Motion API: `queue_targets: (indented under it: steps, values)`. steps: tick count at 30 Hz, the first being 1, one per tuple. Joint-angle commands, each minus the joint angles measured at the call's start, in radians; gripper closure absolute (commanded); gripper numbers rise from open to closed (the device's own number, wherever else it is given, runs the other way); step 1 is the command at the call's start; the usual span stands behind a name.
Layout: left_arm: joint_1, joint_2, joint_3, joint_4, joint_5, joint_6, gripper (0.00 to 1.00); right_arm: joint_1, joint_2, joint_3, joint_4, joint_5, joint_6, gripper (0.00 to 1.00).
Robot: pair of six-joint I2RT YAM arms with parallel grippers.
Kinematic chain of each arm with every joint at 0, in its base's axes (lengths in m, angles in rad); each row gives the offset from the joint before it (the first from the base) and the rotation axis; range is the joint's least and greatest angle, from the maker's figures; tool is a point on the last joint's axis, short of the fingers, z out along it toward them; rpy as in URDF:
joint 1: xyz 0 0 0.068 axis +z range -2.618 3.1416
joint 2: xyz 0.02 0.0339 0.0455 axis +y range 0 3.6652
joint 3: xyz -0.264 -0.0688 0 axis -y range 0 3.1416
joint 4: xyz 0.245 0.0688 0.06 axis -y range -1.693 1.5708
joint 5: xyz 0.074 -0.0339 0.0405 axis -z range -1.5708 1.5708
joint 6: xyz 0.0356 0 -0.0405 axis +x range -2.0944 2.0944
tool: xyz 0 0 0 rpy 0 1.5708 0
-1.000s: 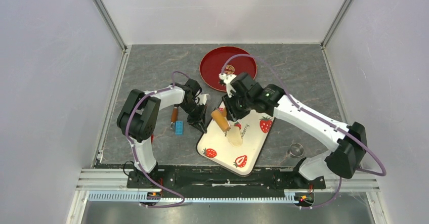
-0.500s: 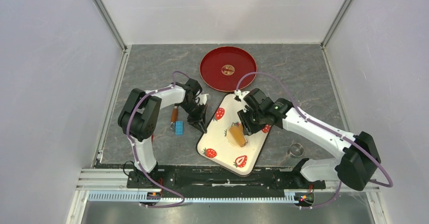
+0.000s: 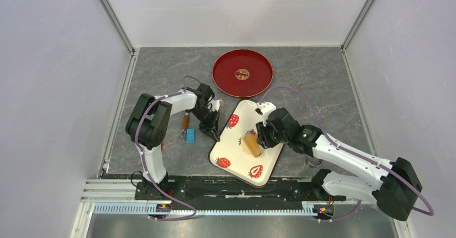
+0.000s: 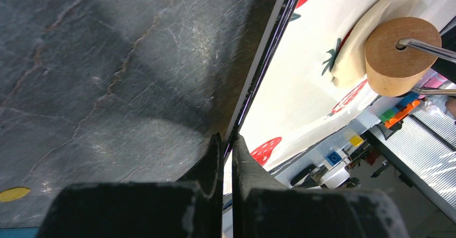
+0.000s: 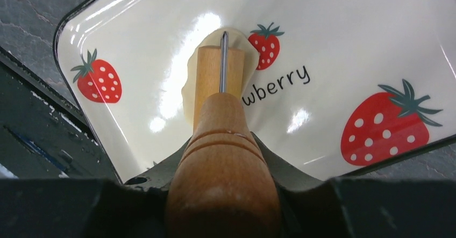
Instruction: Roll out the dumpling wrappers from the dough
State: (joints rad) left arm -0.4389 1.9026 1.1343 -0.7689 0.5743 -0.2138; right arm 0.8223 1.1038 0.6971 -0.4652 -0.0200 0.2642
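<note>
Noted grey stone-pattern table [image 3: 322,87] carrying every item. Found white strawberry tray [image 3: 236,157] lying at a slant near the table's middle, just ahead of the arm bases. Recorded round red plate [image 3: 226,74] with gold emblem beyond the tray's far corner, close to it; contact between them cannot be judged. Observed left gripper [image 4: 227,157] at the tray's left rim, fingers drawn nearly together with the dark rim pinched between them. Observed right gripper [image 5: 223,157] clamped round the handle of the wooden roller [image 3: 251,144], drum lying across the tray's middle. Located the dough [image 5: 187,90] on the tray directly beneath the drum, a flattened pale oval showing past both sides of it. Logged blue block and tool [image 3: 190,135] with brown handle on the table, left of the left gripper. Logged small metal ring cutter [image 3: 315,158] on the table right of the tray, beside the right arm
</note>
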Motion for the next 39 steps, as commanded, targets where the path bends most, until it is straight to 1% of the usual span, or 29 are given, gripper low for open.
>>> queue_targets:
  steps: [1,3,8,14,19,26,39]
  values:
    - [0.02,0.029,-0.003,0.012,-0.149,0.021,0.98,0.046,0.044,-0.17,-0.111,0.014,0.039,1.0]
    - [0.02,0.027,-0.005,0.012,-0.149,0.021,0.98,0.077,0.03,-0.208,-0.093,0.064,0.064,1.0]
    - [0.021,0.022,-0.008,0.01,-0.151,0.022,0.98,0.111,0.056,-0.246,-0.09,0.075,0.097,1.0]
    - [0.022,0.021,-0.014,0.01,-0.151,0.024,0.98,0.144,0.05,-0.282,-0.089,0.075,0.136,1.0]
    - [0.022,0.02,-0.015,0.011,-0.15,0.028,0.98,0.153,0.032,-0.276,-0.096,0.083,0.154,1.0]
    - [0.023,0.023,-0.019,0.011,-0.145,0.036,0.98,0.153,0.077,-0.225,-0.082,0.051,0.13,1.0]
    - [0.023,0.016,-0.021,0.013,-0.142,0.036,0.98,0.133,0.054,-0.291,-0.015,-0.057,0.134,1.0]
